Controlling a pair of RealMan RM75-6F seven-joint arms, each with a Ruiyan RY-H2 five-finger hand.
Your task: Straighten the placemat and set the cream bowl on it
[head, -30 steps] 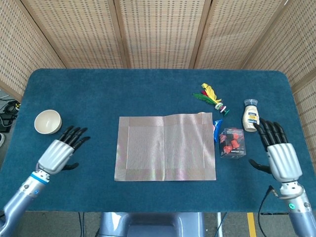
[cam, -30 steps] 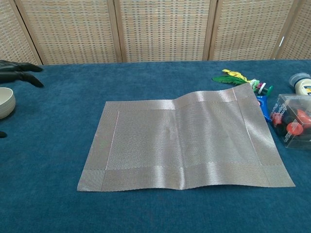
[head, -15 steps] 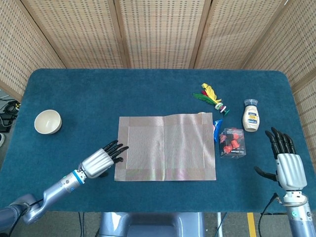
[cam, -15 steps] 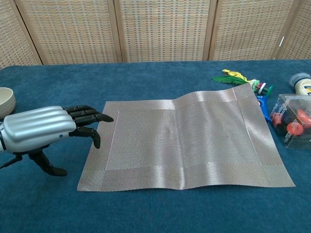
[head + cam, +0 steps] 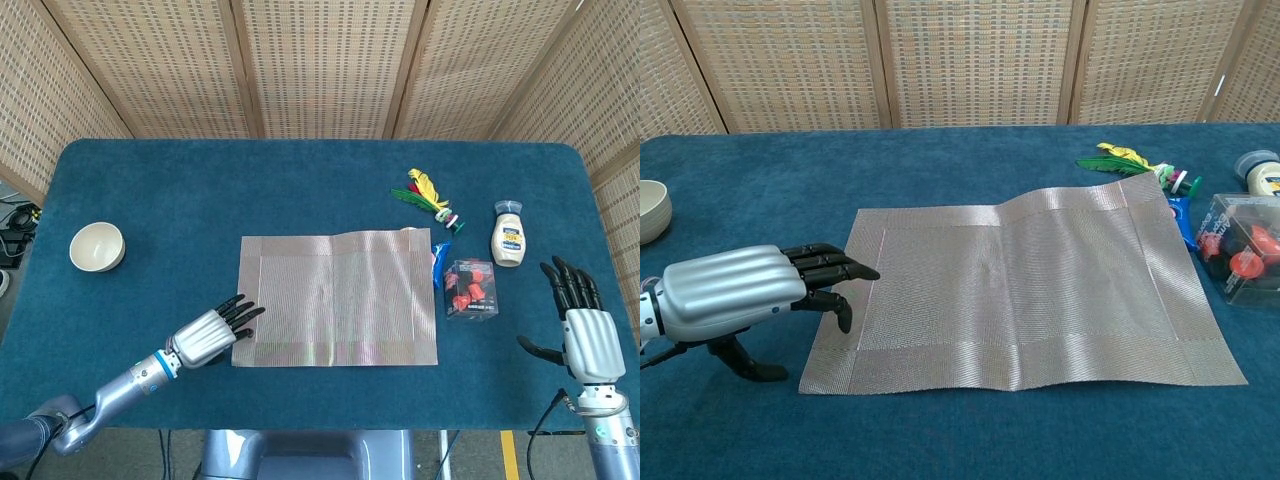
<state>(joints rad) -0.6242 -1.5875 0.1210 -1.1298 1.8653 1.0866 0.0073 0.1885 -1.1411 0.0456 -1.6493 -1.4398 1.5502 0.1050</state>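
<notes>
Since the placemat (image 5: 1025, 290) at frame centre looked thin, limp and rippled, I judged its lower-left edge the place to pinch, where my empty, spread left hand (image 5: 740, 290) hovered; the light, rigid cream bowl (image 5: 97, 247) sat far left; right hand (image 5: 583, 330) open.

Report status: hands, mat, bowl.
Left hand open at the mat's near-left edge; right hand open, off right. Mat rumpled, right end lifted against clutter. Bowl far left, untouched.
</notes>
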